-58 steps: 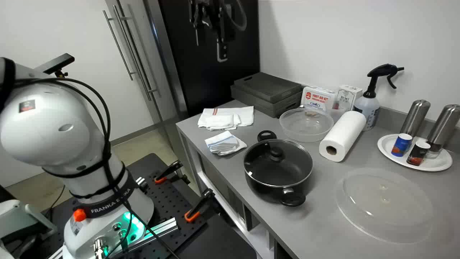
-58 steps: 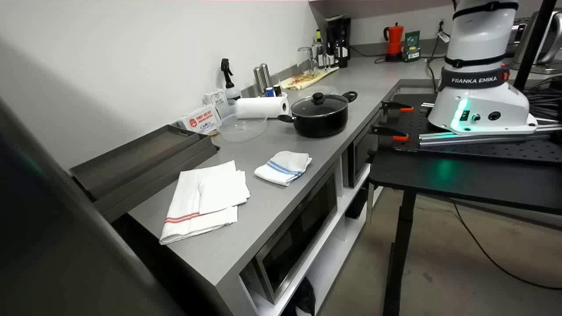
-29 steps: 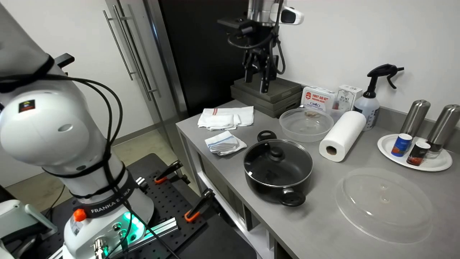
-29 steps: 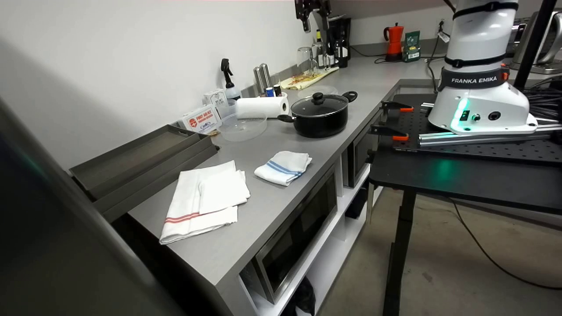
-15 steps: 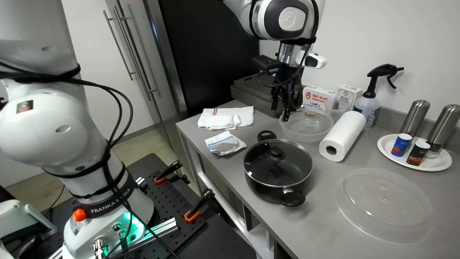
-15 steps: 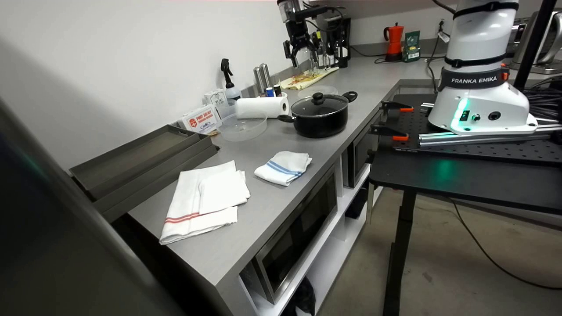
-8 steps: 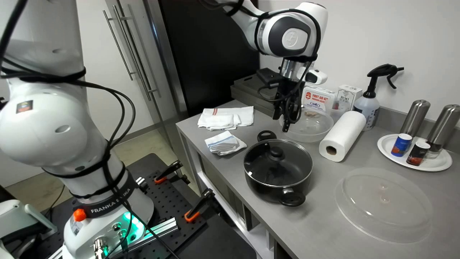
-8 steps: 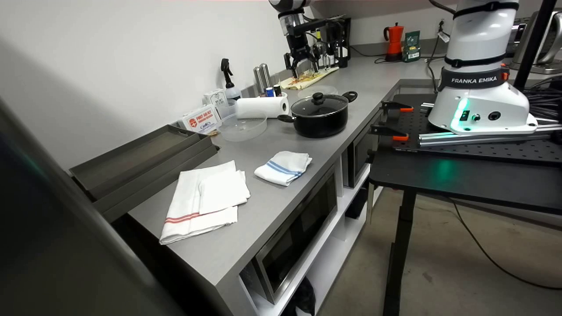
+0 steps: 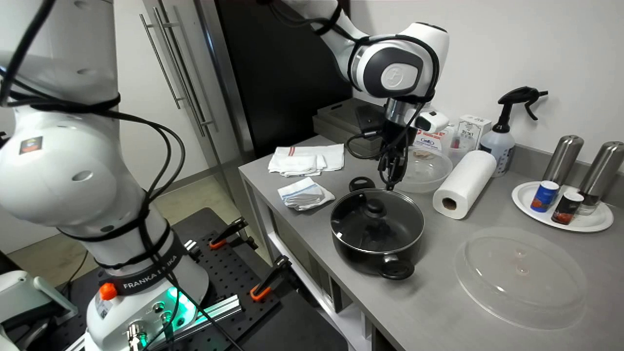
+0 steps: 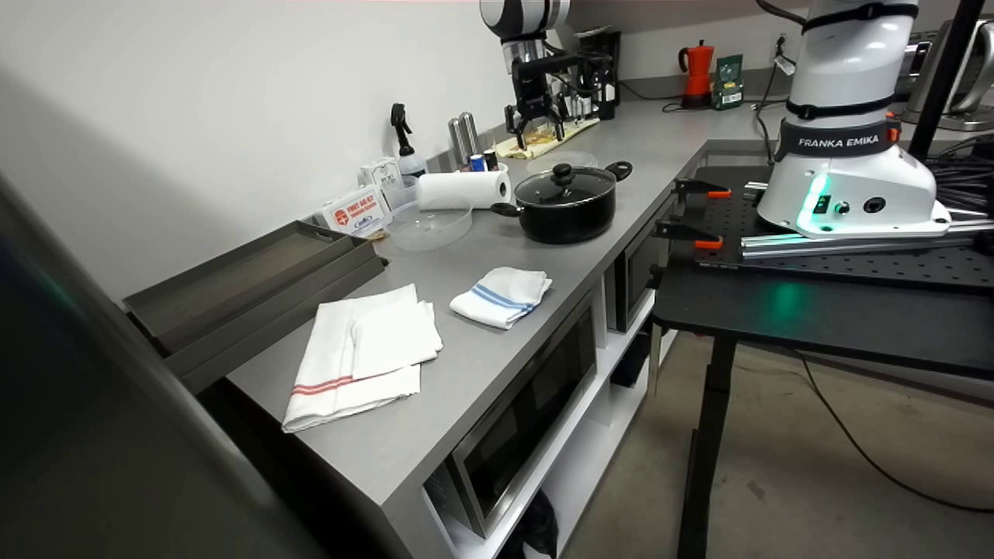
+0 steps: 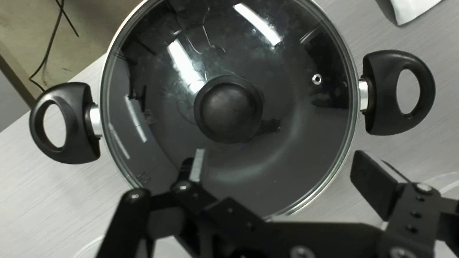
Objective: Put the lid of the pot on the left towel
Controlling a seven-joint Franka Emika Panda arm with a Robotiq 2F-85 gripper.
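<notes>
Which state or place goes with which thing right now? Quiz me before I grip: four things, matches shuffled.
1. glass lid
2. gripper
3. paper-towel roll
4. larger white cloth

A. lying on its side
B. marked with red stripes
C. resting on the black pot
D. open, holding nothing

Pairs: 1-C; 2-D; 3-A; 4-B

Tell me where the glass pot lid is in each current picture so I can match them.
In an exterior view: the lid sits on the pot, right of and below centre.
In an exterior view: the lid is just right of centre, in the upper half.
In the wrist view: the lid fills the middle, cut off by the top edge.
Landmark all three share: the pot's two black side handles.
</notes>
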